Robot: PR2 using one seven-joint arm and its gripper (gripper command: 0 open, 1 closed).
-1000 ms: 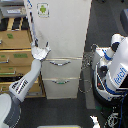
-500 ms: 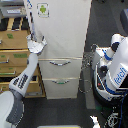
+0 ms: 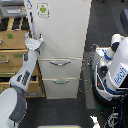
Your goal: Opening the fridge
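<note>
1. While the fridge point(image 3: 62, 45) stands shut at the middle of the exterior view, its tall door edge runs vertically, touching or just beside the gripper point(image 3: 36, 42) on its left; whether the fingers are spread or pressed together cannot be told.
2. Against the earlier frames, the arm has risen along that edge.

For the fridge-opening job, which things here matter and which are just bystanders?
Job:
- fridge, upper door closed
- hand at the door's edge on the exterior view's left; grip unclear

Bystanders:
- wooden drawer cabinet
- white-and-blue robot body
- two lower drawers
</note>
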